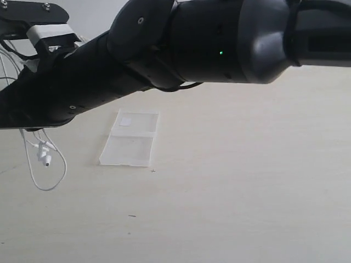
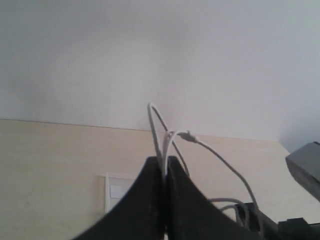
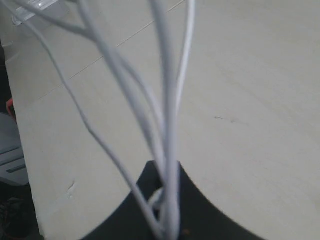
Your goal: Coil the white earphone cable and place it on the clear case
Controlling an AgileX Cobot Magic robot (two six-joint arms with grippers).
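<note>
**Operator:** What do my 2 grippers hold?

**Spotter:** Your left gripper point(image 2: 165, 161) is clamped on the white earphone cable point(image 2: 220, 157). Your right gripper point(image 3: 167, 172) pinches several of its strands.

**Operator:** And past them?

**Spotter:** A loop and 2 earbuds point(image 1: 44, 156) dangle toward the worktop's point(image 1: 247, 192) left edge in the exterior view. Farther in, the clear case point(image 1: 131, 139) lies flat, both panels spread, apart from the cable.

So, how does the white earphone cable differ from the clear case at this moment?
The white earphone cable is a thin looping wire; the clear case is a flat rectangle of two panels. The cable is pinched in the left hand and the right hand and hangs; the case lies untouched on the table. Both look pale.
</note>
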